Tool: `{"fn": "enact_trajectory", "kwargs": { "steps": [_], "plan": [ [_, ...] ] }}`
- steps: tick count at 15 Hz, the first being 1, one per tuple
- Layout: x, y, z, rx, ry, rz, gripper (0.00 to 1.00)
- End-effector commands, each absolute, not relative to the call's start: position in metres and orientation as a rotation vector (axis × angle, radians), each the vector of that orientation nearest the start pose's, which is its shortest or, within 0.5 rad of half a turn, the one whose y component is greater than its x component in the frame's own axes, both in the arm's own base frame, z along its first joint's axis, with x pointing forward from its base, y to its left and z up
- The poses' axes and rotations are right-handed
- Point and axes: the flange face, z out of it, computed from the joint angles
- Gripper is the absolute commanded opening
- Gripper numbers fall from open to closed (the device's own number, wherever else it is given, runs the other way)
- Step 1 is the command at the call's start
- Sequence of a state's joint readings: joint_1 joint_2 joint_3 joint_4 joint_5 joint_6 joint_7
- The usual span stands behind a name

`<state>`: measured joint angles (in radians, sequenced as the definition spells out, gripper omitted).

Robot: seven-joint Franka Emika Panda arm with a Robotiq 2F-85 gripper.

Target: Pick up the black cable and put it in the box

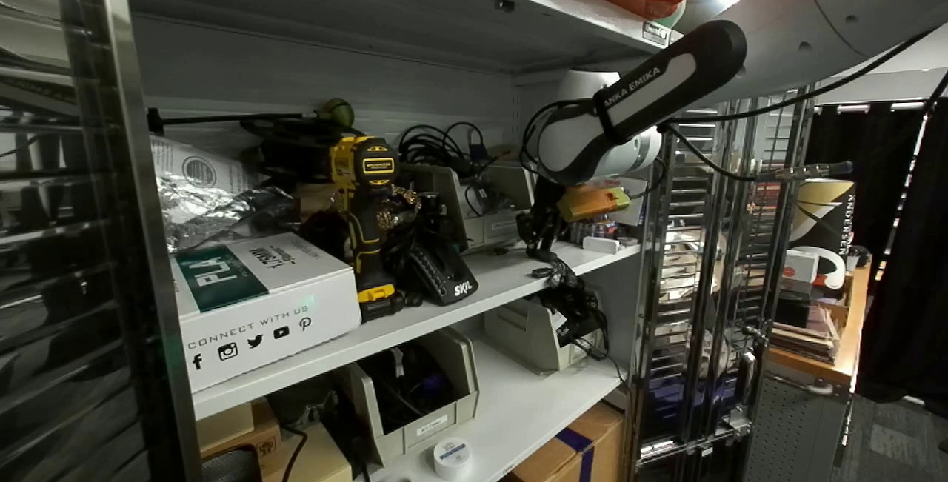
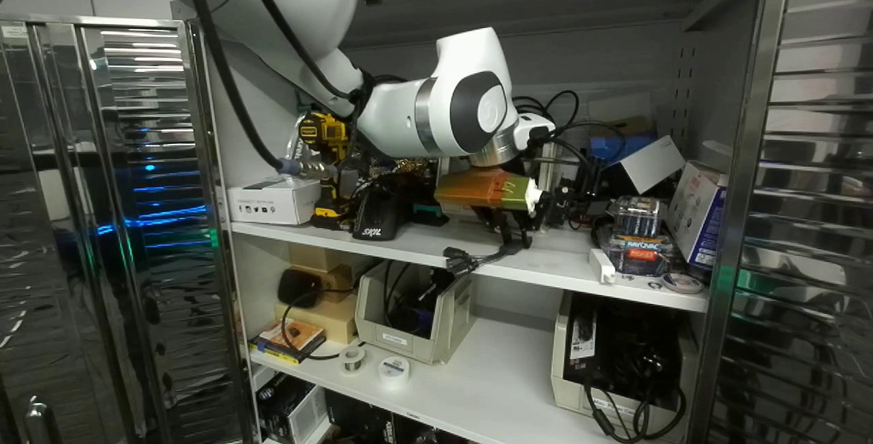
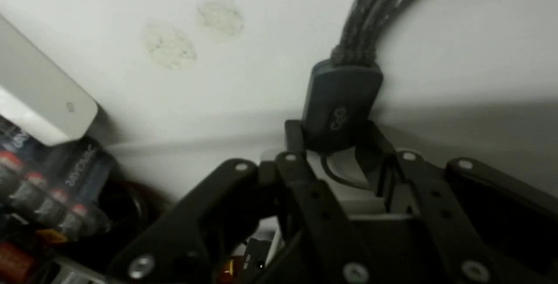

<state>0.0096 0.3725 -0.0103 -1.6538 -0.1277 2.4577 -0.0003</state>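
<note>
The black cable has a dark flat connector and a braided grey sleeve in the wrist view point(image 3: 342, 96). My gripper point(image 3: 335, 139) has its fingertips on both sides of the connector, touching it. In both exterior views the gripper point(image 1: 543, 245) point(image 2: 516, 236) is low over the front of the upper shelf. The cable point(image 1: 555, 269) point(image 2: 470, 260) extends from the fingertips to the shelf's front edge. I cannot tell if it is lifted clear. Grey bins stand on the lower shelf, a left bin point(image 1: 429, 424) point(image 2: 453, 318) and a right bin point(image 1: 511, 330) point(image 2: 560, 359), both holding cables.
The upper shelf point(image 2: 559, 260) carries a yellow drill point(image 1: 363, 223), a black SKIL charger point(image 1: 444, 275), a white carton point(image 1: 274, 326), another grey bin point(image 1: 492, 229) and battery packs point(image 2: 638, 236). A small white block point(image 2: 602, 265) sits by the front edge. Metal doors flank the cabinet.
</note>
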Motion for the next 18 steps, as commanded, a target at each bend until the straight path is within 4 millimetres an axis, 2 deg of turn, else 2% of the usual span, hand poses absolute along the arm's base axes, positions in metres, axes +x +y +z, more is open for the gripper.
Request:
{"fn": "enact_trajectory", "kwargs": {
  "steps": [1,5,10,18],
  "plan": [
    [0.701,0.001,0.450,-3.241,-0.196,-0.685,0.19],
    [0.691,-0.009,0.455,-3.295,-0.180,-0.628,0.16],
    [0.655,-0.025,0.473,-3.279,-0.117,-0.473,0.13],
    [0.610,-0.019,0.531,-3.018,-0.086,-0.634,0.13]
  ]
}}
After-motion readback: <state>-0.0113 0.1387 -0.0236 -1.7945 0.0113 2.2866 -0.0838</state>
